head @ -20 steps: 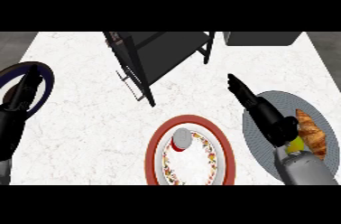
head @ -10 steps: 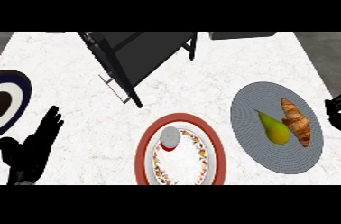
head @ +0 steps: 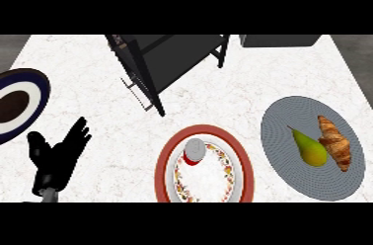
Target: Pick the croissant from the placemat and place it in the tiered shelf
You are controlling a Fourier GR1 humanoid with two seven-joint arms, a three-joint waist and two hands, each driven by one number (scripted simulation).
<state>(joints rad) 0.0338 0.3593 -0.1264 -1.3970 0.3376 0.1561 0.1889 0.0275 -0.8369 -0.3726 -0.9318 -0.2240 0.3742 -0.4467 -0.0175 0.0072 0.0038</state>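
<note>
A: Where is the croissant (head: 336, 142) lying?
B: On the placemat (head: 287, 118), just beside 1 pear (head: 309, 148), well apart from the shelf (head: 171, 59). The left robot hand (head: 56, 156) is resting open, empty.
A: Risk?
B: A grasp could be catching the pear too.

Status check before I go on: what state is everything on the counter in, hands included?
croissant: lying on the placemat beside the pear, not held.
pear: lying on the placemat.
tiered shelf: standing at the back, croissant not in it.
can: sitting on the red-rimmed plate.
left hand: open, fingers up, resting lower left, holding nothing.
right hand: not in view.
</note>
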